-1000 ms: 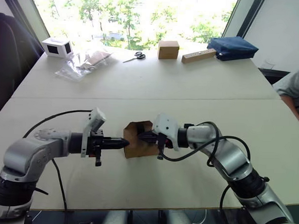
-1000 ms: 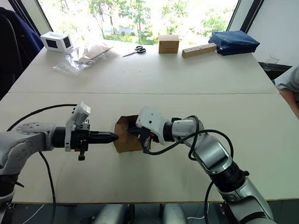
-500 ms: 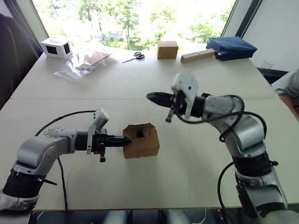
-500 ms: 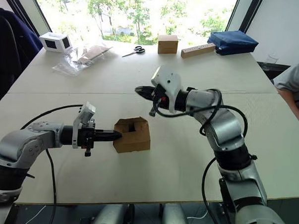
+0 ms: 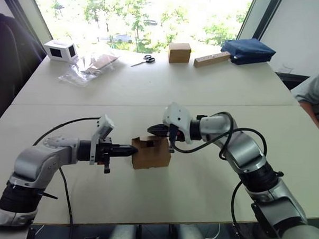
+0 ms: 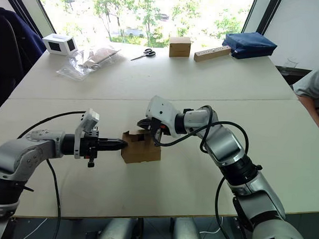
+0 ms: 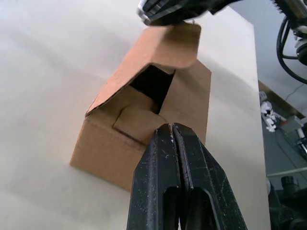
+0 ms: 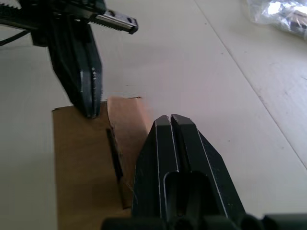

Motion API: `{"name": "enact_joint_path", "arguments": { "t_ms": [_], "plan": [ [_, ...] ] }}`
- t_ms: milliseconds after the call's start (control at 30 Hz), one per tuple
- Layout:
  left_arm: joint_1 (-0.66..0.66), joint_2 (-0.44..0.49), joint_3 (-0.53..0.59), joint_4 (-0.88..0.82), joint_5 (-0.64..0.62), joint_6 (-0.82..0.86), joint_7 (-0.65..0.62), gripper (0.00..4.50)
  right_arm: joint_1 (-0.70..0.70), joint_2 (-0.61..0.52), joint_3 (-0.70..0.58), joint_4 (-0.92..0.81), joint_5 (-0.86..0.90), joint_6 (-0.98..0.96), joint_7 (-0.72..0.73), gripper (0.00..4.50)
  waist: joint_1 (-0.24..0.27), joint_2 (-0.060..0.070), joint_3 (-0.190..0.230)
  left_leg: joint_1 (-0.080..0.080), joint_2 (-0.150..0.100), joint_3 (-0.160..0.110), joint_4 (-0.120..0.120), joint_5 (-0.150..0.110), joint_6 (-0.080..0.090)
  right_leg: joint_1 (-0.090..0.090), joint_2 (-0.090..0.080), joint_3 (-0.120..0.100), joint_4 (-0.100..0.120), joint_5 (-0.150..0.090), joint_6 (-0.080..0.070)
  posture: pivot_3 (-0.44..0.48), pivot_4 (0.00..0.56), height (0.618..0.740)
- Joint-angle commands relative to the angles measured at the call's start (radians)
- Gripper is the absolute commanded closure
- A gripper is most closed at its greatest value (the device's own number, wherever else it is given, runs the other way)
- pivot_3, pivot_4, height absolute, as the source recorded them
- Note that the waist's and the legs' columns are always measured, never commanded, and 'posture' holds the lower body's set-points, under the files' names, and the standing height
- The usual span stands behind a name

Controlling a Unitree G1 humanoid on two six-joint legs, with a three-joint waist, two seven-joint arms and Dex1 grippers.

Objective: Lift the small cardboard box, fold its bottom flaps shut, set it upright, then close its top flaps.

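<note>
Both our grippers have their jaws pressed together, holding nothing: the left gripper [image 5: 133,149] braces its tip against the left side of the box [image 5: 152,154], and the right gripper [image 5: 155,130] pushes down on a raised top flap [image 7: 176,42] from above. We judge we are closing the top flaps with the box upright near the table's [image 5: 203,89] front middle, one flap folded in and a gap open; next we need to press the raised flap flat while the left tip steadies the box. Far off by the bright window lie scissors [image 5: 145,59], a tidy tan box [image 5: 179,52], a wooden block [image 5: 211,59], a blue bag [image 5: 248,51], a plastic bag [image 5: 87,66] and a white box [image 5: 61,50].
</note>
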Motion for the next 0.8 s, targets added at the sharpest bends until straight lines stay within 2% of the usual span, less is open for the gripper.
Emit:
{"name": "enact_joint_path", "arguments": {
  "t_ms": [33,167,433,800],
  "plan": [
    [0.016,0.020,0.022,-0.033,-0.012,-0.010,-0.004,4.48,0.015,-0.003,0.001,-0.052,0.001,0.009,0.001,4.50,0.000,0.000,0.000,0.000,0.000,0.000,0.000,0.000,0.000,0.000,0.000,0.000,0.000,0.000,0.000,0.000,0.150,0.740],
    [0.006,0.023,0.054,-0.031,-0.036,0.001,0.008,4.48,0.024,0.004,0.000,-0.058,-0.007,0.020,-0.010,4.50,0.000,0.000,0.000,0.000,0.000,0.000,0.000,0.000,0.000,0.000,0.000,0.000,0.000,0.000,0.000,0.000,0.150,0.740],
    [-0.068,-0.038,0.137,0.042,-0.125,0.046,0.070,4.48,0.022,0.016,-0.005,-0.051,-0.013,0.018,-0.028,4.50,0.001,0.000,0.000,0.000,0.000,0.000,0.000,0.000,0.000,0.000,0.000,0.000,0.000,0.000,0.000,0.000,0.150,0.740],
    [-0.101,-0.120,0.062,0.098,-0.042,-0.022,0.134,4.48,0.028,0.012,-0.013,-0.087,-0.002,0.037,-0.039,4.50,0.001,0.000,0.000,0.000,0.000,0.000,0.000,0.000,-0.001,0.000,0.000,0.000,0.000,0.000,0.000,0.000,0.150,0.740]
  ]
}}
